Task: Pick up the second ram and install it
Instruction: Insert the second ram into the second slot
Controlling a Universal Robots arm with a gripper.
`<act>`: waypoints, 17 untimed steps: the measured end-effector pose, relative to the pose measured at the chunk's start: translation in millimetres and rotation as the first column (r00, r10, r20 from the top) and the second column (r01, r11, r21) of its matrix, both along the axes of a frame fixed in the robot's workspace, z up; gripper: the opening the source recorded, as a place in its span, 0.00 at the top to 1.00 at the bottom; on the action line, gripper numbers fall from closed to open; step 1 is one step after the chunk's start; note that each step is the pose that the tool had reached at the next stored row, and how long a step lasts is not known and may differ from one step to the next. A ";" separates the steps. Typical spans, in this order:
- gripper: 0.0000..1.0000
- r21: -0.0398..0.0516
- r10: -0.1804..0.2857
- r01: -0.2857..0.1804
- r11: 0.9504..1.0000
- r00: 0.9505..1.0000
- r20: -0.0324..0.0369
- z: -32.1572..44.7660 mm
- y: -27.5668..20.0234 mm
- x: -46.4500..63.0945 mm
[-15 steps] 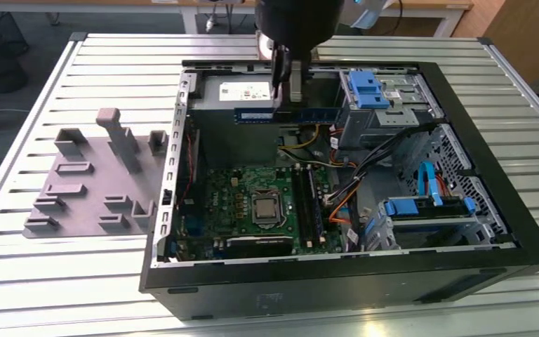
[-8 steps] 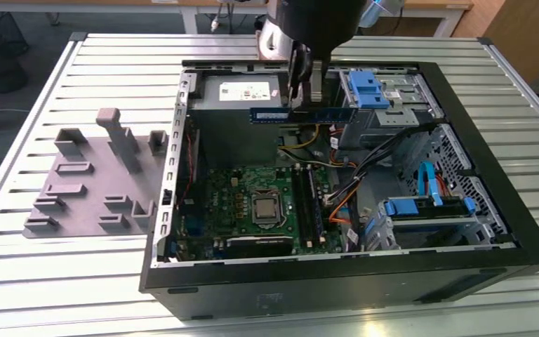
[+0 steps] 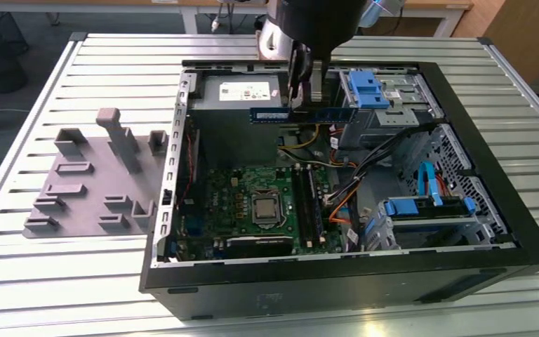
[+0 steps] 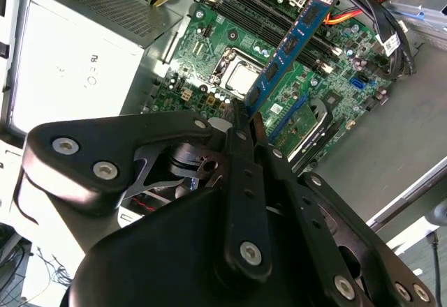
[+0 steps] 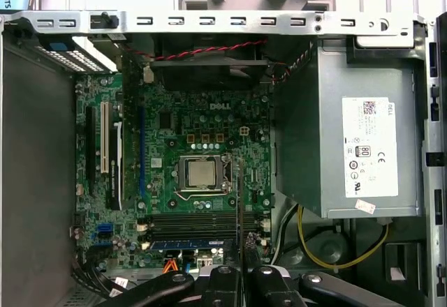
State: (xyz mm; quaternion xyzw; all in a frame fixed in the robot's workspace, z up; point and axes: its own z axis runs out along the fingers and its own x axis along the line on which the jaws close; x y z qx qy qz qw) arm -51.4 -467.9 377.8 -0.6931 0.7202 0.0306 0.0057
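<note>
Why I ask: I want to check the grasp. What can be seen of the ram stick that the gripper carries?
The second ram is a slim, flat stick: a blue-green board with a row of black chips. The gripper is shut on it near its middle, holding it on edge, its length level, in the air over the open computer case. Nothing else seems to touch it, and it sits in no slot of the motherboard below.

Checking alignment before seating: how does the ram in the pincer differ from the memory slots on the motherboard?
The second ram hangs in the pincer, clear of the board; the memory slots lie on the motherboard. The ram runs crosswise to the slots. The ram carries a white label; the slots are black. Both are long and narrow.
</note>
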 end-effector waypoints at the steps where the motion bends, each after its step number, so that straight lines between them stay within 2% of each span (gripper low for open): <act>1: 0.86 0.000 -0.001 0.001 1.000 1.000 0.000 0.0 0.0 0.0; 17: 0.86 0.000 -0.017 0.017 1.000 1.000 0.000 0.0 0.0 0.0</act>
